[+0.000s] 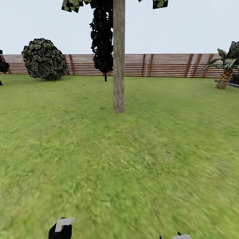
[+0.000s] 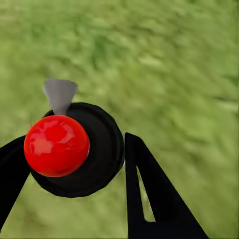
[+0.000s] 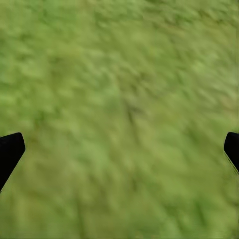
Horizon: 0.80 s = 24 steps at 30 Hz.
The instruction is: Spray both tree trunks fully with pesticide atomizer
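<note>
My left gripper (image 2: 74,143) is shut on the pesticide atomizer (image 2: 82,169), a dark round bottle with a glossy red top (image 2: 56,145) and a grey nozzle (image 2: 59,94), held over grass. Its black fingers (image 2: 149,194) press both sides of the bottle. In the head view my left gripper (image 1: 61,229) pokes in at the lower edge. One tree's pale grey-brown trunk (image 1: 119,66) rises straight ahead on the lawn, with bits of leaf canopy (image 1: 73,4) at the top edge. My right gripper (image 3: 119,149) is open over bare grass and peeks in low on the right (image 1: 179,236).
Green lawn (image 1: 132,159) stretches from me to the trunk. A brown slatted fence (image 1: 159,65) closes the far side. A black cone-shaped tree (image 1: 103,36) stands behind the trunk, a round dark bush (image 1: 44,59) at the far left, a palm-like plant (image 1: 227,66) at the far right.
</note>
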### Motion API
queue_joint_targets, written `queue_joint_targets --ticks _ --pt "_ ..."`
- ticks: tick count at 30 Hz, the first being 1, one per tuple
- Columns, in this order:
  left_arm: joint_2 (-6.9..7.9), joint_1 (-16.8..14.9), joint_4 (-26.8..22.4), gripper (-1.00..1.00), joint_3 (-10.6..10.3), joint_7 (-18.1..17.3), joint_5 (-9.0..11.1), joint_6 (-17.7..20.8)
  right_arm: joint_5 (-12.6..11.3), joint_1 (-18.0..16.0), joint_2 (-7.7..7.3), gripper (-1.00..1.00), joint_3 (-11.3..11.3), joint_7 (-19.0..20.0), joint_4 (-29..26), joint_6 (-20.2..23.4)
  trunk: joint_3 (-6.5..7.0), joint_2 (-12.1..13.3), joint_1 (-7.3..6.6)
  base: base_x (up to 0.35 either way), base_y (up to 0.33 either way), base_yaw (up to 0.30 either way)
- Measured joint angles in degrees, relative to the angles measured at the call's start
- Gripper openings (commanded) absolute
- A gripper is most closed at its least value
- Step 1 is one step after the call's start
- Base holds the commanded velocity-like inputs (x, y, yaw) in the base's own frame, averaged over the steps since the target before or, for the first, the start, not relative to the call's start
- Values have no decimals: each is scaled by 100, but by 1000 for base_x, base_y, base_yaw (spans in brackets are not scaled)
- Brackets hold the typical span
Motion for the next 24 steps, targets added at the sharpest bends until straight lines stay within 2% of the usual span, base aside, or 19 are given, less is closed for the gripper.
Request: queue_joint_targets --ticks 24 --pt "0 0 0 -100 2 0 0 0 0 0 0 100 1 0 0 0 0 0 0 338 0 0"
